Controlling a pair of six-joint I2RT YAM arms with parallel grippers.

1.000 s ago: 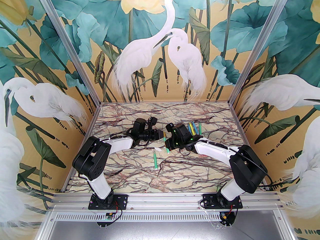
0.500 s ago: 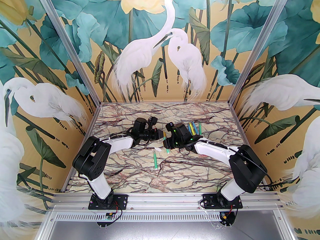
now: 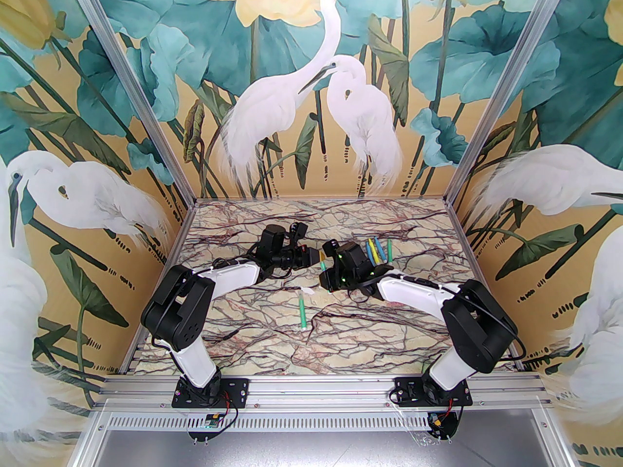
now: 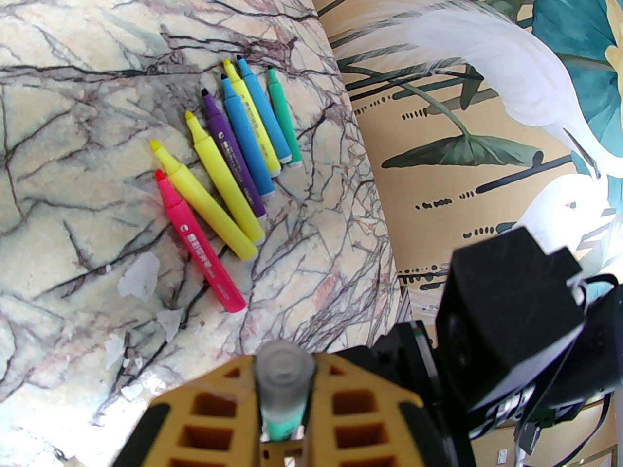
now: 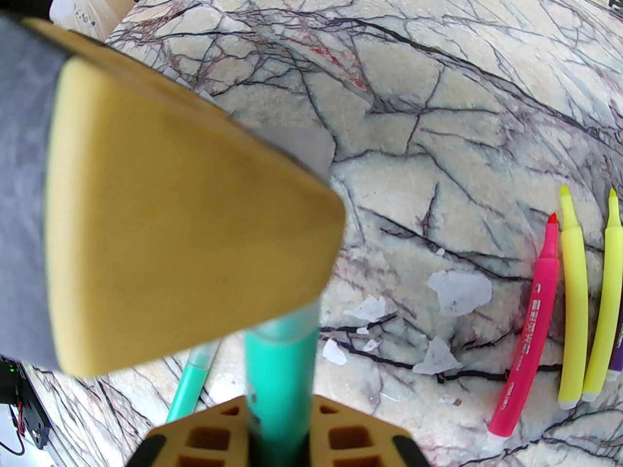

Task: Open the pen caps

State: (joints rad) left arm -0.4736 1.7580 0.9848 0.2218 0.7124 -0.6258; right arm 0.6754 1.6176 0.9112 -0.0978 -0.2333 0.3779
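Pens (image 4: pixel 232 161) in a row — clear bits (image 4: pixel 138 275) beside

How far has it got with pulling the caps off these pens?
Done: eight uncapped pens lie in a row, tips bare, with loose clear scraps beside them. In hand: the right gripper is shut on a green pen, and the left gripper is shut on its cap, which looks not yet off. Left: a second green pen, apparently still capped.

In right wrist we can't see the green pen (image 5: pixel 278 358) top: blurred yellow finger (image 5: pixel 170 222) covers it; bottom edge cuts its body.
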